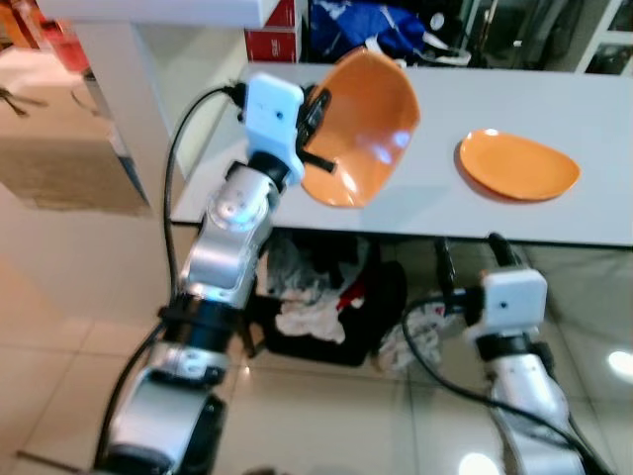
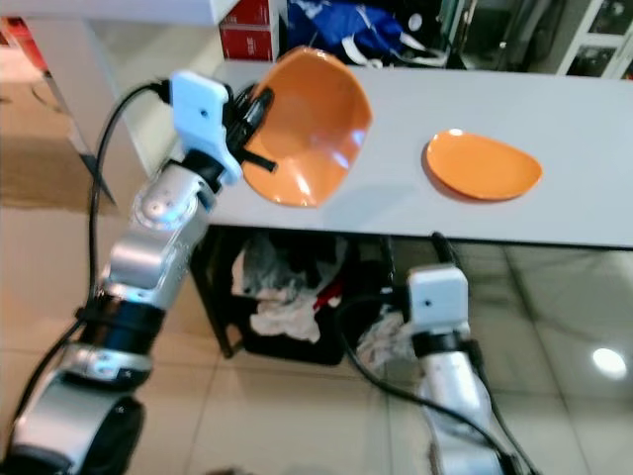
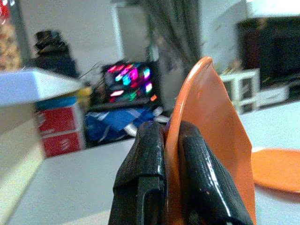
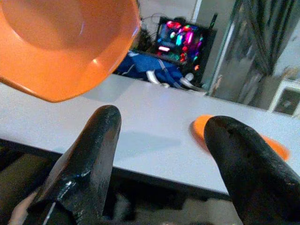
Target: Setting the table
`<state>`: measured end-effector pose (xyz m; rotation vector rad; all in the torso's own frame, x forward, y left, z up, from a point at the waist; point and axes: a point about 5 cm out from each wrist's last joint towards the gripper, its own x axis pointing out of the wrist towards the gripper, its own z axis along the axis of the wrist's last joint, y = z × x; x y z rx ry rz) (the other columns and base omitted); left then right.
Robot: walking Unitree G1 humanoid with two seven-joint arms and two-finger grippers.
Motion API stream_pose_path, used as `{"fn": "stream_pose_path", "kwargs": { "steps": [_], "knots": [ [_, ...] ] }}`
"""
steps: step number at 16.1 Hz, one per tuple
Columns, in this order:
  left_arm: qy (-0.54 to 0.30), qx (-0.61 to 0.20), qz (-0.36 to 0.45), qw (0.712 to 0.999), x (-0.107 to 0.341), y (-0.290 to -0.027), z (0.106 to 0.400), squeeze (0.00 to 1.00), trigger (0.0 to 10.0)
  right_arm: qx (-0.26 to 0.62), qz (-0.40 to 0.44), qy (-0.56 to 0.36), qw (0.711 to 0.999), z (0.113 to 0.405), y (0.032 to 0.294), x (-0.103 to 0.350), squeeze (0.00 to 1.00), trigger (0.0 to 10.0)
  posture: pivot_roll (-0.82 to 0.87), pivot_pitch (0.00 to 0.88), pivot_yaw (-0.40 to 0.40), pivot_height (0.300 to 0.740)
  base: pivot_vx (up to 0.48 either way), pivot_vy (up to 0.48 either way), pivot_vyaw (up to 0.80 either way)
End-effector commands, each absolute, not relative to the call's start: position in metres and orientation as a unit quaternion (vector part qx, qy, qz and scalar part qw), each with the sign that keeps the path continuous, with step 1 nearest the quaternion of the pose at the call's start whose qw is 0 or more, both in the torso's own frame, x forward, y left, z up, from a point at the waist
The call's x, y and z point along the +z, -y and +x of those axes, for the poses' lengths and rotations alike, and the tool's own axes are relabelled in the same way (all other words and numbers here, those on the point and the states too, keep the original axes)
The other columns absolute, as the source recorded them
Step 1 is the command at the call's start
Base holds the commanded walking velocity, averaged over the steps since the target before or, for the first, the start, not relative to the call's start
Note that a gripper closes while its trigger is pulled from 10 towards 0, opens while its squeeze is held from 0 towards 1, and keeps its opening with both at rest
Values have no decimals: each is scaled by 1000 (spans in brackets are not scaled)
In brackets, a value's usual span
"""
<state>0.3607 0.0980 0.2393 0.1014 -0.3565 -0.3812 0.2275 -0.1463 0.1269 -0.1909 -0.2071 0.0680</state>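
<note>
Bowl-placing step in hand: left gripper [image 1: 318, 111] pinches the rim of an orange bowl [image 1: 361, 124], fingers [image 3: 145, 178] pressed on either side of the edge, bowl tilted steeply and held over the near left part of the grey table [image 1: 445, 208], apparently not resting on it. An orange plate [image 1: 517, 165] lies flat on the table, well to the right of the held one and apart from it. Right gripper [image 4: 161, 154] hangs a little above tabletop height in front of the table's near edge, fingers spread, holding nothing. Basket with crumpled cloths [image 1: 316, 297] sits under the table. Next move, as a judgement: level the tilted bowl, lower it flat onto bare tabletop left of the plate, then release; the steep tilt risks an edge-first landing or a slip.
</note>
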Motion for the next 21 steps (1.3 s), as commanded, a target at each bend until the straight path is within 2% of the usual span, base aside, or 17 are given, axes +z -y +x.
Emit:
{"fn": "stream_pose_path", "kwargs": {
  "steps": [1,7,11,16,18,21],
  "knots": [
    [197,-187,48,961,250,-95,362,0,0,29,-101,107,989,226,151,129,0,10000,-29,0,39,740,274,-390,0],
    [201,-192,47,959,252,-94,364,0,0,28,-104,107,988,226,152,129,0,10000,-45,0,46,740,272,-392,0],
    [168,-192,47,966,234,-95,370,0,0,25,-112,112,987,229,156,132,0,10000,-63,0,48,740,274,-391,0],
    [156,-202,33,966,237,-94,378,0,0,27,-111,108,988,226,155,131,0,10000,-65,0,48,740,308,-361,0],
    [76,-191,-52,977,227,-98,393,0,0,28,-109,106,988,225,155,130,0,10000,-70,0,52,740,172,0,0],
    [52,-191,-105,975,228,-95,400,0,0,30,-109,105,988,225,153,129,0,10000,-75,0,54,740,0,0,0]
  ]
}}
